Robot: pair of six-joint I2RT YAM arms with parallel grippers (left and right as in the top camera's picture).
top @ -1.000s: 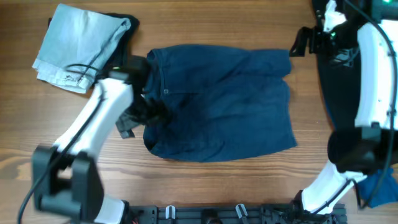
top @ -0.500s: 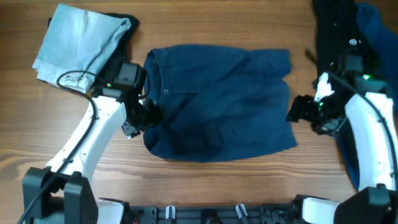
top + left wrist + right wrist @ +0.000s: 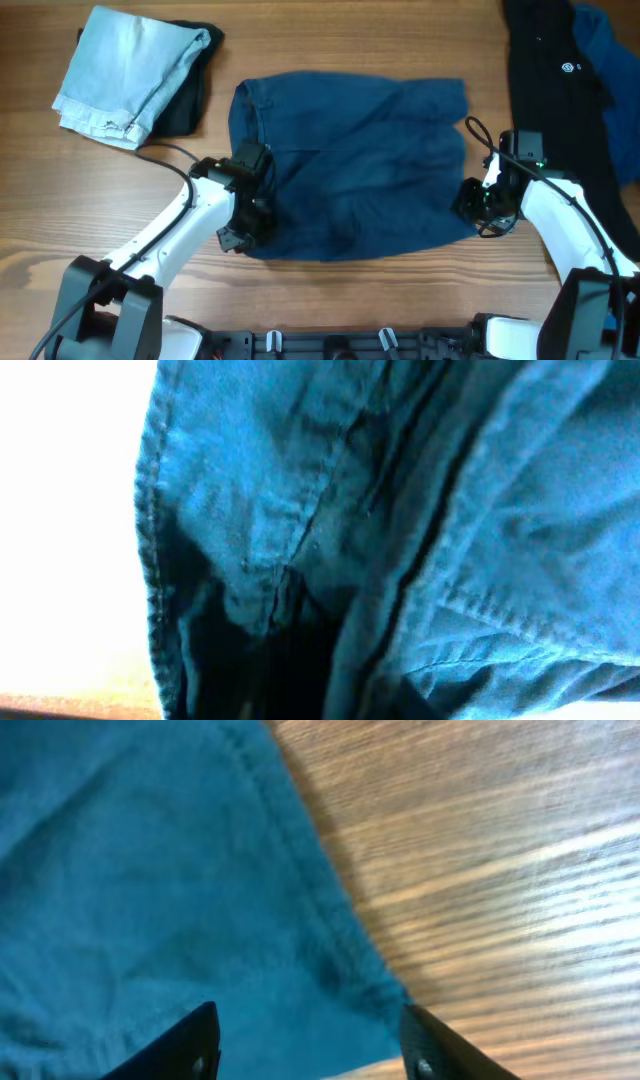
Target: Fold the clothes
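Dark navy shorts (image 3: 350,170) lie spread flat in the middle of the table. My left gripper (image 3: 243,218) presses down on their near-left corner, by the waistband. In the left wrist view the shorts (image 3: 400,530) fill the frame with seams and folds, and the fingers are lost in shadow. My right gripper (image 3: 472,205) is at the near-right corner. In the right wrist view its gripper (image 3: 312,1045) stands open, the two black fingertips (image 3: 205,1042) set apart on either side of the hem corner (image 3: 370,985), which lies on the wood.
Folded light-blue denim (image 3: 125,75) rests on a dark garment (image 3: 190,95) at the far left. A black garment with a small white logo (image 3: 555,90) and a brighter blue one (image 3: 600,50) lie at the far right. A black rack (image 3: 330,342) lines the front edge.
The left gripper slid from the middle of the waistband towards me to the near-left corner. The right arm swung in from the far right to the near-right hem corner.
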